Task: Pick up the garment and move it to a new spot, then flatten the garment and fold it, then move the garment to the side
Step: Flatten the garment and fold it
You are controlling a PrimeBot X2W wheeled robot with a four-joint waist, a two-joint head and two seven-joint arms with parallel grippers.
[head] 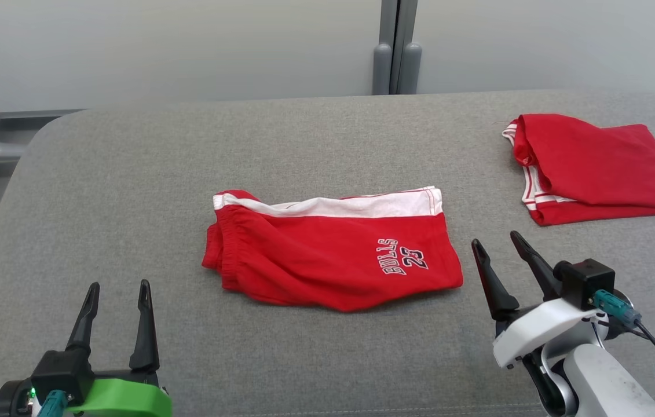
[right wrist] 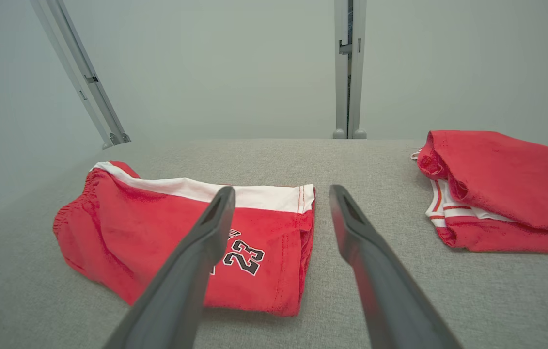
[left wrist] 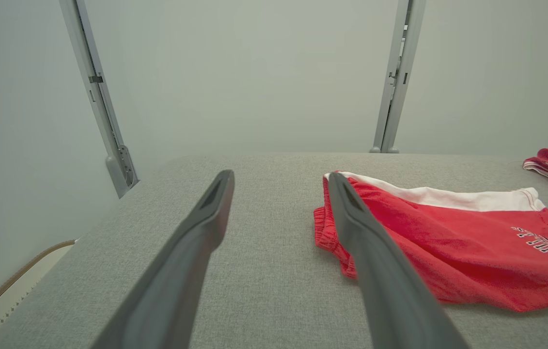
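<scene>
Red shorts (head: 327, 260) lie folded mid-table (head: 130, 174) — left gripper (head: 117, 289) and right gripper (head: 498, 243) flank them, jaws spread, grasping nothing.

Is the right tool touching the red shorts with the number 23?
Apart. The head view shows bare grey surface between the right tool and the red shorts. The tool is open and empty.

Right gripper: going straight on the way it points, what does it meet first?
Nothing close; the right gripper points over bare pad toward the wall. Depth is unclear.
</scene>
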